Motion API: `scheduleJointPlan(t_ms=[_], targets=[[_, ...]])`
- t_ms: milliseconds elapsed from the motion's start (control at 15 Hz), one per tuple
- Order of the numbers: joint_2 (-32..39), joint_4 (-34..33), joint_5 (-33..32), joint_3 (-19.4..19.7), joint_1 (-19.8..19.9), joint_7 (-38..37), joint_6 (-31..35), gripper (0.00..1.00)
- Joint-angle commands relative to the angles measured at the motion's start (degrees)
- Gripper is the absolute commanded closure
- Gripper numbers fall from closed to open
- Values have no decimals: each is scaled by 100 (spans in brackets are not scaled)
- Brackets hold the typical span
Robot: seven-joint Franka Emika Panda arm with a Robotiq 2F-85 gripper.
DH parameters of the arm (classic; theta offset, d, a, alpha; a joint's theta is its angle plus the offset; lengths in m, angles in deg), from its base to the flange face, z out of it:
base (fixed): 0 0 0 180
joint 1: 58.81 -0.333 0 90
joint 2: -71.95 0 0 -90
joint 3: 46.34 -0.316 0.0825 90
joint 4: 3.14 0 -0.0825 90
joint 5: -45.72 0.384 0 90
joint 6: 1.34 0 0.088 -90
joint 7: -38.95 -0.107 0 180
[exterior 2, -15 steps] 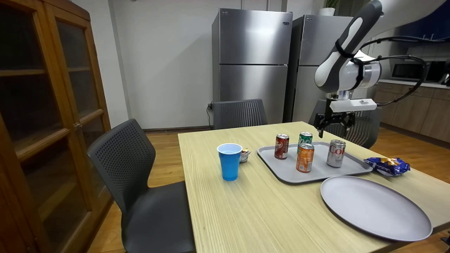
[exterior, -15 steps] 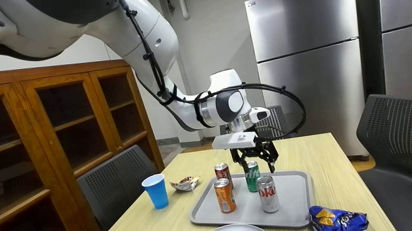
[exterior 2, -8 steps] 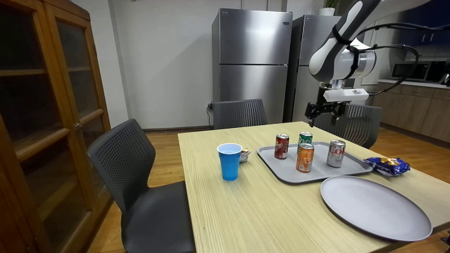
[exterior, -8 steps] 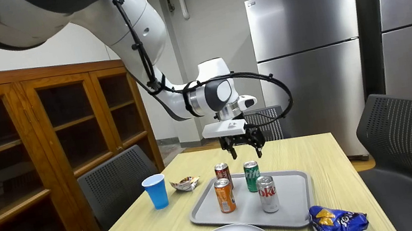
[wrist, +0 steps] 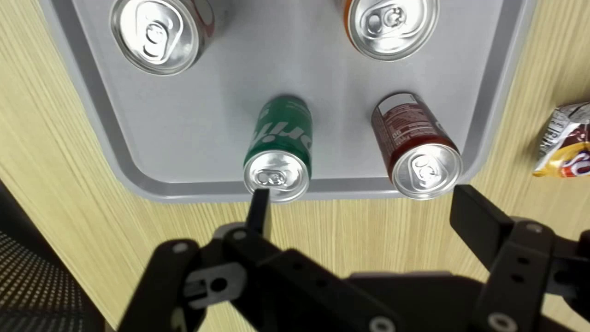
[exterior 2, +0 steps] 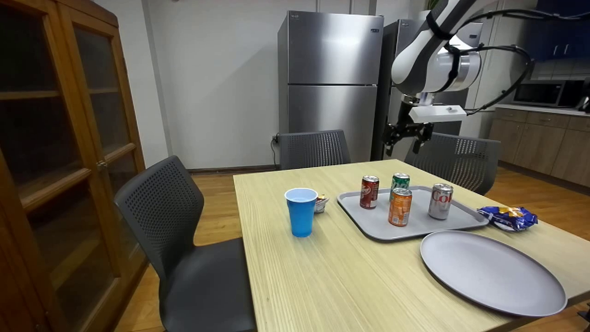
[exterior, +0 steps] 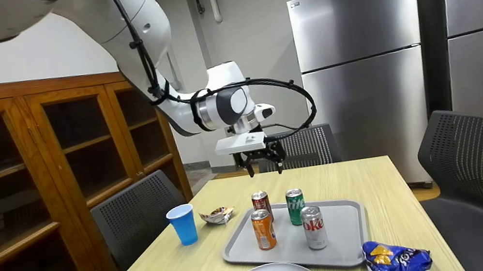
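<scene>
Claw (exterior: 266,172) empty, fingers (wrist: 481,223) spread wide apart, hanging above can height and touching nothing; wrist view puts it over the table (wrist: 345,230) just outside one edge of the tray (exterior: 342,221). Nearest: green Sprite can (wrist: 288,124) and dark red can (wrist: 408,122), both on the tray by that edge. One of the fingers overlaps the green lid from the wrist (line of sight only, both exterior views show a gap). Orange can (exterior: 264,231) and silver Coke can (exterior: 314,228) stand farther in on the tray; all four upright. Snack wrapper (exterior: 218,215) and blue cup (exterior: 183,226) sit off one side of the tray, chip bag (exterior: 396,262) by a corner on the opposite side, round plate (exterior 2: 493,272) beside the edge away from the claw, can't tell if rims touch. Handling, my judgement: any travel over the tray should clear every lid, any descent should be slow and vertical with equal room either side of a can, since clipping one could tip it into its neighbour.
</scene>
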Motion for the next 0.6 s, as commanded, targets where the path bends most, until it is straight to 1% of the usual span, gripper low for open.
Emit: scheduleJointPlan(t_ms=[0, 200, 533], targets=[[-76, 63, -7, 7, -64, 13, 17, 0], [-226, 230, -18, -7, -139, 18, 70, 0], [-241, 268, -20, -8, -133, 46, 92, 0]])
